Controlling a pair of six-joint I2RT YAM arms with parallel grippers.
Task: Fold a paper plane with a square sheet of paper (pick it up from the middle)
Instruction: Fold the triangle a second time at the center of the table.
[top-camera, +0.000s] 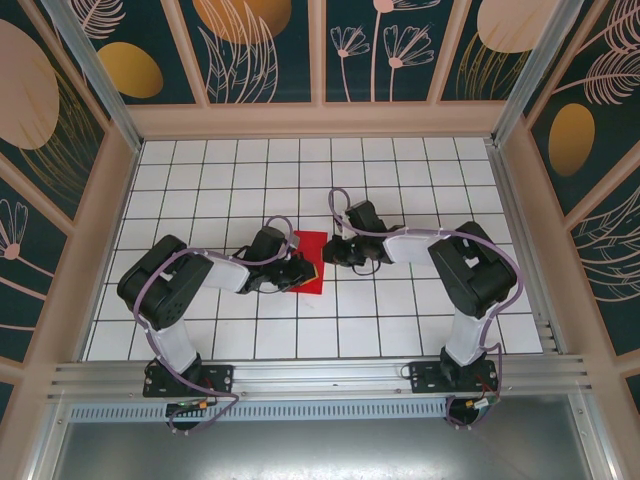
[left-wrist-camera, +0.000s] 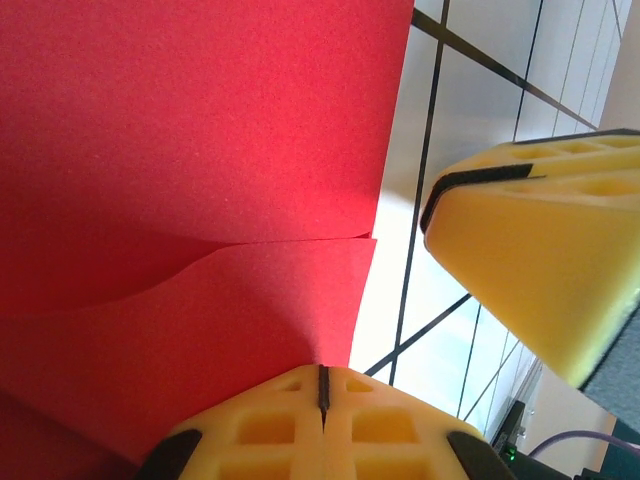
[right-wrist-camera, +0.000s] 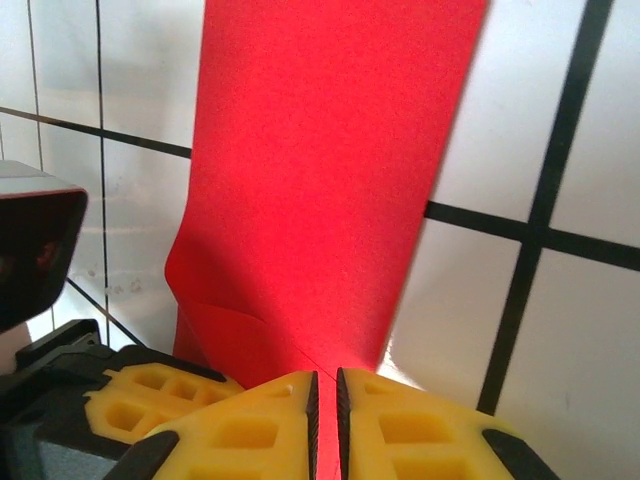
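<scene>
Starting left: state of the left gripper (left-wrist-camera: 322, 400)?
— Closed, pads together, tips over the front half of the square sheet of paper (top-camera: 310, 255); pinch unconfirmed.
And the sheet?
— On the table (top-camera: 400, 300) between both grippers, long axis running front to back.
And the right gripper (right-wrist-camera: 326, 400)?
— Nearly closed, a slit showing, tips touching the sheet's right edge; both arms equally near.

Matt, finely grained bright red paper in the square sheet of paper (left-wrist-camera: 200, 150), sharp at 1 crease. Glossy white tiling with black lines on the desk (top-camera: 400, 170), mirroring light. Matt yellow pads, rubbery or plastic, with moulded cells on the left pincer (left-wrist-camera: 322, 385) and right pincer (right-wrist-camera: 325, 385). Ribbed bare metal along the front rail (top-camera: 320, 378); smooth black plastic on the arm shells (top-camera: 150, 275).
</scene>
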